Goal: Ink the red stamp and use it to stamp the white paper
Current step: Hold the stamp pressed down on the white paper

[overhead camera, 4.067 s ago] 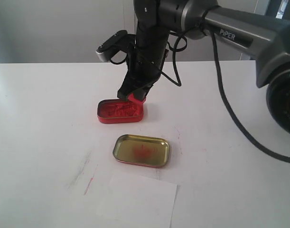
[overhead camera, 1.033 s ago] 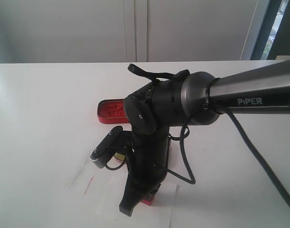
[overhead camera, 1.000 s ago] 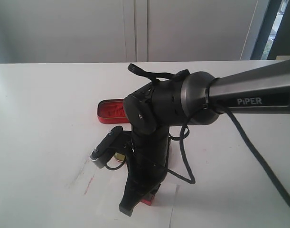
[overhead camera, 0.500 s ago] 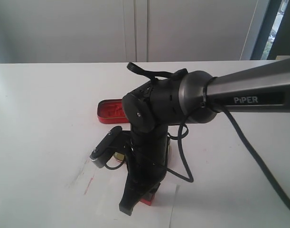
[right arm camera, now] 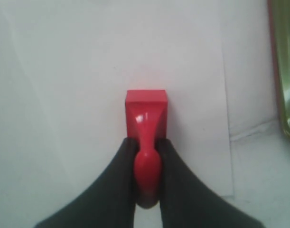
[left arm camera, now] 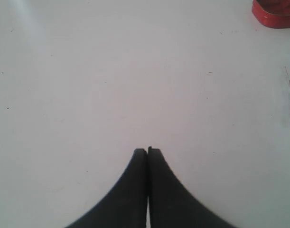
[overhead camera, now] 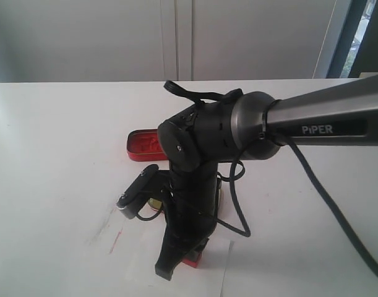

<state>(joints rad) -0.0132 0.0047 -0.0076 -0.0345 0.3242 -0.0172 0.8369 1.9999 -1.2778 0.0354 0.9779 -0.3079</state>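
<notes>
The right gripper, jaws narrowly parted, pinches the slim handle of the small bright red plastic stamp, glossy and upright, its rectangular block base resting flat on the plain white paper sheet near that sheet's edge, beside the gold-lined metal tin lid; the left gripper hangs closed above the white table

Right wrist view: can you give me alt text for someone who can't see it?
The right gripper is shut on the narrow handle of the red stamp, whose block base sits on the white paper. A sliver of a gold-lined tin lid shows at the frame's edge, beside the paper.
</notes>
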